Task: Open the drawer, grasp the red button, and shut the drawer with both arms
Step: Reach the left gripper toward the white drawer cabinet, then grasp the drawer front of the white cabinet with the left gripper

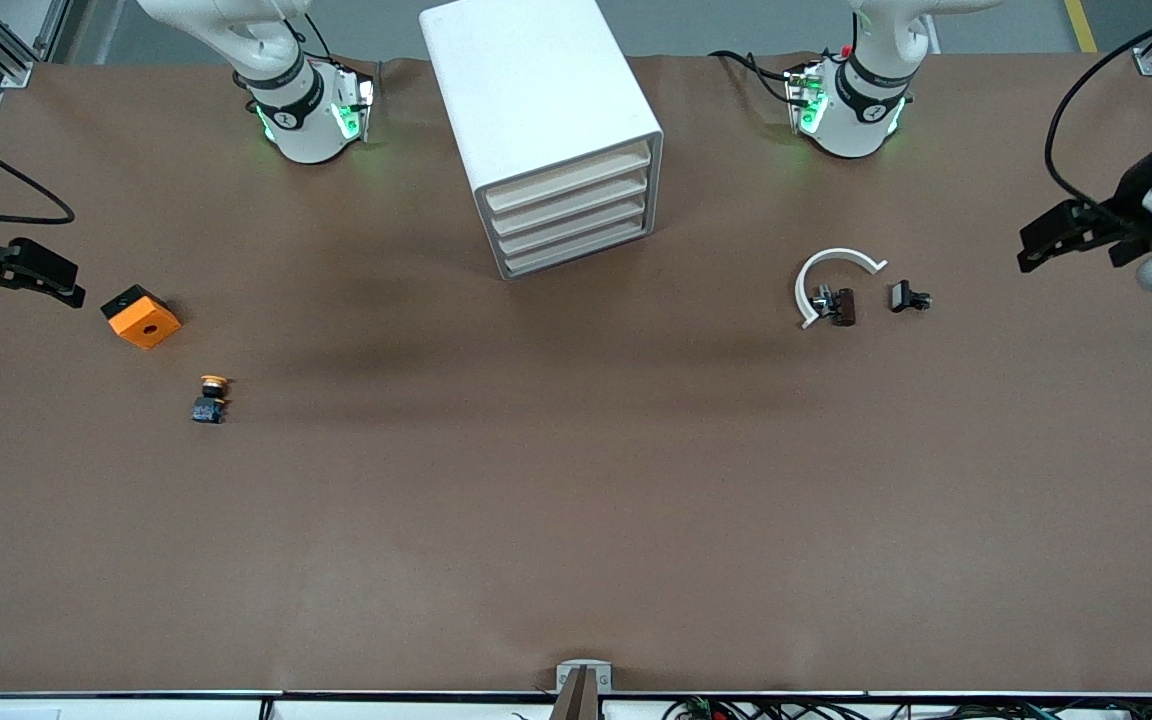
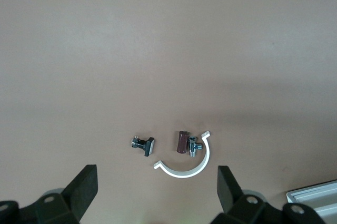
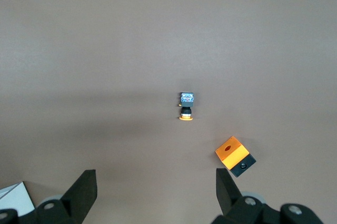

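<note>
Orange-yellow-capped push button (image 1: 210,398) is nearest the front camera, toward the right arm's end. Orange box (image 1: 141,316) just farther. White clip (image 1: 829,280) and black parts (image 1: 908,297) toward the left arm's end. Four-drawer cabinet (image 1: 552,130) farthest, all drawers shut; red button not visible. Left gripper (image 1: 1031,252), right gripper (image 1: 66,288) hover at the table's ends, fingers apart, empty.

drawer unit (image 1: 536,90) | white, four drawers | apparently all shut | upright

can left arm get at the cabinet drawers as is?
Probably yes. The left pincer hangs open over the left arm's end of the table, holding nothing; bare table lies between it and the shut drawers, with the white clip lying low.
</note>
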`<state>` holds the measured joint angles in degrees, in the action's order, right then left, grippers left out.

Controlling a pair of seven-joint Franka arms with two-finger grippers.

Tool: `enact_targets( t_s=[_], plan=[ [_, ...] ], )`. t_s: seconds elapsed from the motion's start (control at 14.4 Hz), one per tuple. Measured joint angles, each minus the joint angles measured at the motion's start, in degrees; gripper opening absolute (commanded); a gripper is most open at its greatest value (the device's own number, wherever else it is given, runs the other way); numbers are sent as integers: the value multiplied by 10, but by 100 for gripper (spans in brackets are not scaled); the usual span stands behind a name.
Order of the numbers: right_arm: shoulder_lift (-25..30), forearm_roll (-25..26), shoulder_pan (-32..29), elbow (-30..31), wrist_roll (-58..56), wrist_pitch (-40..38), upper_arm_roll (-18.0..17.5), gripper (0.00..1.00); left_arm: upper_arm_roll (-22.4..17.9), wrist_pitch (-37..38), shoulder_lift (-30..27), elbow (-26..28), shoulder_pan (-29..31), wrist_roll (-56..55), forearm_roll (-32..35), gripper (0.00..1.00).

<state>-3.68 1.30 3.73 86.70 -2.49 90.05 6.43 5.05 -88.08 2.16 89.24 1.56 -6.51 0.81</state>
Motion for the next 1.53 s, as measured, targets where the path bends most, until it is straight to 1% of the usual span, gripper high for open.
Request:
enact_targets(
  t_s=[0.14, 0.35, 0.49, 0.69, 1.18, 1.39, 1.53],
  plan=[
    [0, 0, 0, 0, 0, 0, 0, 100, 1, -1, 38, -4, -2, -26, -9, 100],
    [0, 0, 0, -1, 0, 0, 0, 100, 3, -15, 96, -6, -6, -110, -57, 100],
    [0, 0, 0, -1, 0, 0, 0, 100, 6, -20, 130, -7, -15, -176, -66, 100],
    [-1, 0, 0, -2, 0, 0, 0, 100, 8, -21, 171, -7, -57, -298, -67, 100],
    [-1, 0, 0, -2, 0, -1, 0, 100, 9, -42, 271, -8, -162, -625, -76, 100],
    [-1, 0, 0, -2, 0, -1, 0, 100, 9, -42, 309, -8, -179, -787, -161, 100],
    [-1, 0, 0, -2, 0, -1, 0, 100, 9, -42, 329, -8, -183, -870, -208, 100]
  ],
)
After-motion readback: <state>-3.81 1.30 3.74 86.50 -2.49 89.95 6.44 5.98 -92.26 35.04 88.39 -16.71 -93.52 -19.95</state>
